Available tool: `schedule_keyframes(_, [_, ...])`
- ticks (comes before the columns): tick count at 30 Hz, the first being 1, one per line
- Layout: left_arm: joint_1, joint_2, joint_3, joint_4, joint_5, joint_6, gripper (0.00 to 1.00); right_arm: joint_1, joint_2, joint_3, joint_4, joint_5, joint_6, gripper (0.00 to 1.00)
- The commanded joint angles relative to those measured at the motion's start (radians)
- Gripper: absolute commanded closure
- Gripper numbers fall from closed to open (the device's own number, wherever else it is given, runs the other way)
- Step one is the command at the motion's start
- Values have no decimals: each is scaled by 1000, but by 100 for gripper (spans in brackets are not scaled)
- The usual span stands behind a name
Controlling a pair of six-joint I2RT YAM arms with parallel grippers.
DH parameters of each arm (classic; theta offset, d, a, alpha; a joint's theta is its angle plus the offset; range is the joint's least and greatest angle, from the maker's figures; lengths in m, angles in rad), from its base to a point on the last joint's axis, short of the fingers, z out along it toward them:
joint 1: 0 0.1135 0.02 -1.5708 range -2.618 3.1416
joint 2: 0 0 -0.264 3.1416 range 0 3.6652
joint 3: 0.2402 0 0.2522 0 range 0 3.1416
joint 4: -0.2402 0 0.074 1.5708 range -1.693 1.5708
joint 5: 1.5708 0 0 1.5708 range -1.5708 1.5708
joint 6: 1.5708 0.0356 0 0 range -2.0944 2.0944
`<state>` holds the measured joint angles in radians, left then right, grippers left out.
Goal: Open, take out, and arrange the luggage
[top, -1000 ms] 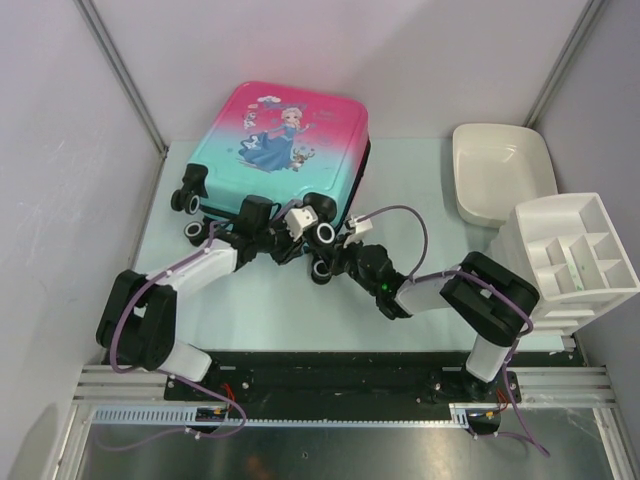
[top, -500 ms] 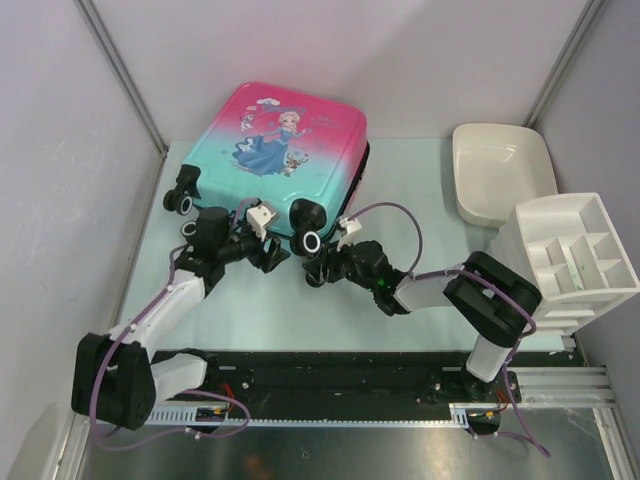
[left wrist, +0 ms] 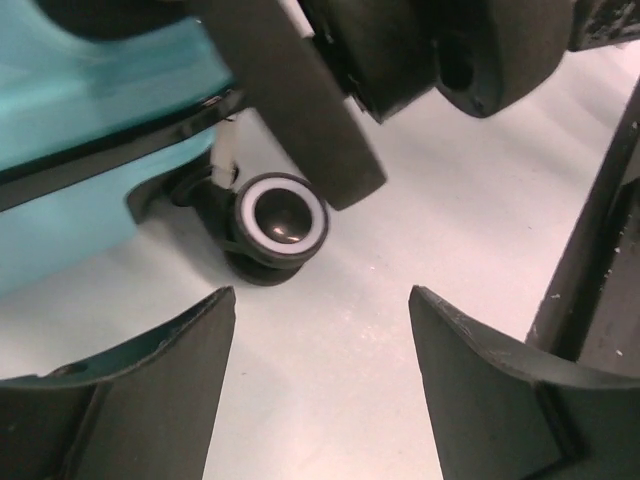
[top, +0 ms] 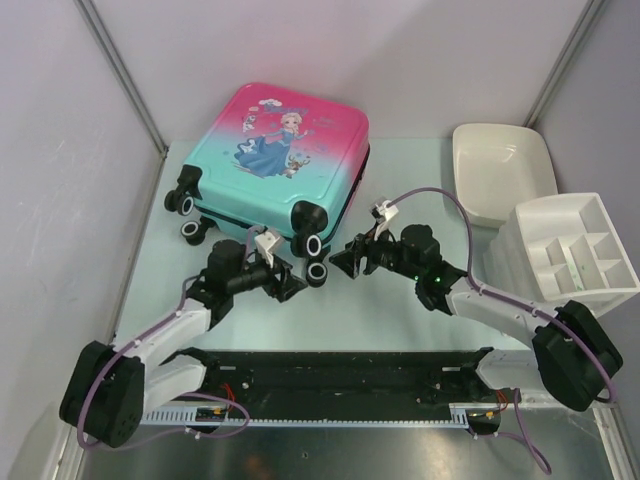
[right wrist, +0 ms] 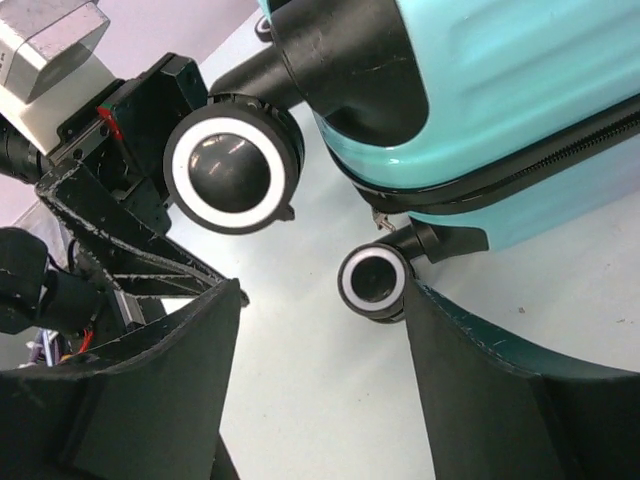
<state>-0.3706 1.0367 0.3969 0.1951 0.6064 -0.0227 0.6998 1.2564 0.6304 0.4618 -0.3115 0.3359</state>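
The luggage [top: 282, 150] is a closed pink-to-teal suitcase with a princess print, lying flat at the back left of the table, wheels toward me. My left gripper [top: 288, 282] is open just in front of its near right wheels, holding nothing. The left wrist view shows a white-ringed wheel [left wrist: 281, 215] beyond the open left gripper [left wrist: 320, 300], with the teal shell [left wrist: 90, 90] at left. My right gripper [top: 345, 262] is open too, facing the same corner from the right. In the right wrist view the empty right gripper [right wrist: 322, 290] sits before two wheels [right wrist: 375, 280] and the shell [right wrist: 500, 80].
A white plastic tub [top: 500, 170] sits at the back right, and a white compartment organiser [top: 570, 255] stands in front of it at the right edge. Grey walls and slanted frame posts close in the table [top: 400, 310] on three sides.
Both grippers have opened and drawn back from the suitcase's wheel end. The left arm pulled toward me, the right arm swung to the right. The suitcase shifted slightly.
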Motion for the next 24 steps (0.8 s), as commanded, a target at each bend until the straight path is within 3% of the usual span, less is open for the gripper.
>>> schedule_keyframes(1, [-68,46,-29,271,-89,-197,26,-8,-26,9,-51,-14,-75,28])
schedule_keyframes(5, [-129,149,-29,403,-224,-198,34,-19,-15,23,-60,11,-93,29])
schedule_keyframes(9, [-133,241,-12,472,-238,-169,36,-16,-8,44,-29,-21,-139,30])
schedule_keyframes(13, [-122,126,-45,430,-179,-97,27,27,3,104,-38,-9,-312,27])
schedule_keyframes(17, [-122,-157,-116,282,-112,0,10,10,18,158,-32,-162,-591,13])
schedule_keyframes(18, [-122,-203,-130,256,-114,12,1,1,17,172,-63,-196,-759,9])
schedule_keyframes(20, [-120,-266,-168,224,-117,14,0,-5,17,218,-116,-291,-939,6])
schedule_keyframes(21, [-120,-317,-181,222,-119,-5,0,-19,20,241,-212,-329,-1141,5])
schedule_keyframes(24, [-120,-327,-164,219,-195,-107,0,-52,63,369,-465,-455,-1470,3])
